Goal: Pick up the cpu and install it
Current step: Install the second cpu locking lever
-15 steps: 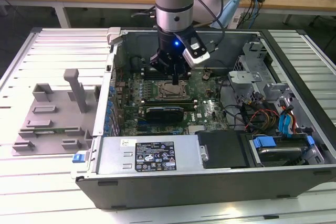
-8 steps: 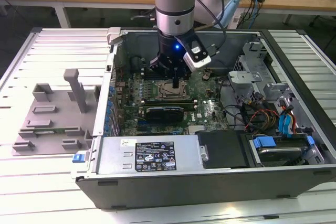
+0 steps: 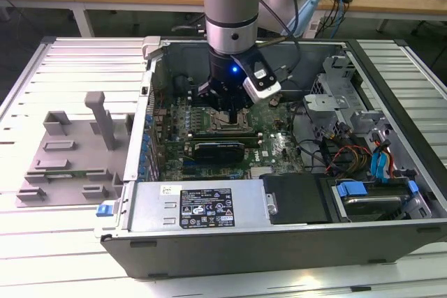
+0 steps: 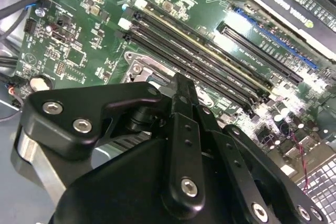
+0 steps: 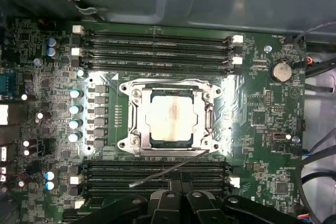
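cpu [image 5: 170, 117] sits in socket [image 5: 170, 153] | gripper [image 3: 229, 106] hovers above – its jaws shut, empty | risk: skewed seating could bend pins

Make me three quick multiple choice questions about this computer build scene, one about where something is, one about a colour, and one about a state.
1. Where is the cpu?
A. On the grey tray
B. In the motherboard socket
C. On the power supply

2. What colour is the motherboard?
A. Green
B. Red
C. White

3. How is the computer case?
A. Closed
B. Standing upright
C. Lying open on its side

Answers: 1 B, its pale silvery top sits framed by the socket bracket in the first wrist view. 2 A, the board is green in both wrist views. 3 C, the exterior view looks straight into it.
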You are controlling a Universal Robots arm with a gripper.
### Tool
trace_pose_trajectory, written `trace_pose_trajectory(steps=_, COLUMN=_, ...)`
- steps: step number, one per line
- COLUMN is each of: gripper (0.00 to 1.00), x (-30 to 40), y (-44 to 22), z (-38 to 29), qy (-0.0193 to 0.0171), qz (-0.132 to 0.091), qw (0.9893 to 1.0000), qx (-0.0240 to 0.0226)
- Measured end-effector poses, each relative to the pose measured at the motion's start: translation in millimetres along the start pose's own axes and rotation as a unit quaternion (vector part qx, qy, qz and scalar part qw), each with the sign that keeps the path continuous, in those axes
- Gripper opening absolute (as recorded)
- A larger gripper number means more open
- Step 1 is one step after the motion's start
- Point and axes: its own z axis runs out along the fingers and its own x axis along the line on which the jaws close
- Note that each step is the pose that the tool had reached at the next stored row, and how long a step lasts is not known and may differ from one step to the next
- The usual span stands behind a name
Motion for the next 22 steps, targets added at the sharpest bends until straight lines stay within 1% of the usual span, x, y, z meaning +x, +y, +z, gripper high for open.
trace_pose_trajectory(steps=1, gripper=0.11, x=2.5, y=0.0, z=0.2, qy=0.0, qz=0.0, qw=1.0, qx=0.0)
trace_pose_trajectory(steps=2, gripper=0.11, x=6.3, y=0.0, z=0.4, qy=0.0, qz=0.0, qw=1.0, qx=0.0)
trace_pose_trajectory(steps=5, gripper=0.11, x=8.2, y=-0.3, z=3.8, qy=0.0, qz=0.0, qw=1.0, qx=0.0)
trace_pose_trajectory(steps=7, gripper=0.11, x=10.8, y=-0.2, z=7.8, qy=0.0, qz=0.0, qw=1.0, qx=0.0)
trace_pose_trajectory(steps=9, gripper=0.11, x=11.8, y=-0.2, z=8.2, qy=0.0, qz=0.0, qw=1.0, qx=0.0)
trace_pose_trajectory(steps=10, gripper=0.11, x=12.0, y=-0.2, z=8.3, qy=0.0011, qz=0.0, qw=1.0, qx=0.0)
trace_pose_trajectory(steps=11, gripper=0.11, x=11.9, y=-0.2, z=8.6, qy=0.0125, qz=0.0, qw=0.9999, qx=-0.0003)
trace_pose_trajectory(steps=15, gripper=0.11, x=12.0, y=-0.2, z=8.6, qy=0.0133, qz=0.0, qw=0.9999, qx=-0.0003)
trace_pose_trajectory(steps=16, gripper=0.11, x=13.1, y=-0.2, z=9.3, qy=0.0132, qz=0.0, qw=0.9999, qx=-0.0003)
trace_pose_trajectory(steps=18, gripper=0.11, x=17.7, y=-0.1, z=10.4, qy=0.0133, qz=0.0, qw=0.9999, qx=-0.0004)
trace_pose_trajectory(steps=20, gripper=0.11, x=20.9, y=-1.2, z=14.4, qy=0.0134, qz=0.0, qw=0.9999, qx=-0.0009)
trace_pose_trajectory(steps=21, gripper=0.11, x=23.7, y=-1.6, z=16.2, qy=0.0134, qz=0.0, qw=0.9999, qx=-0.0015)
trace_pose_trajectory(steps=22, gripper=0.11, x=27.4, y=-1.8, z=17.3, qy=0.0134, qz=0.0, qw=0.9999, qx=-0.0033)
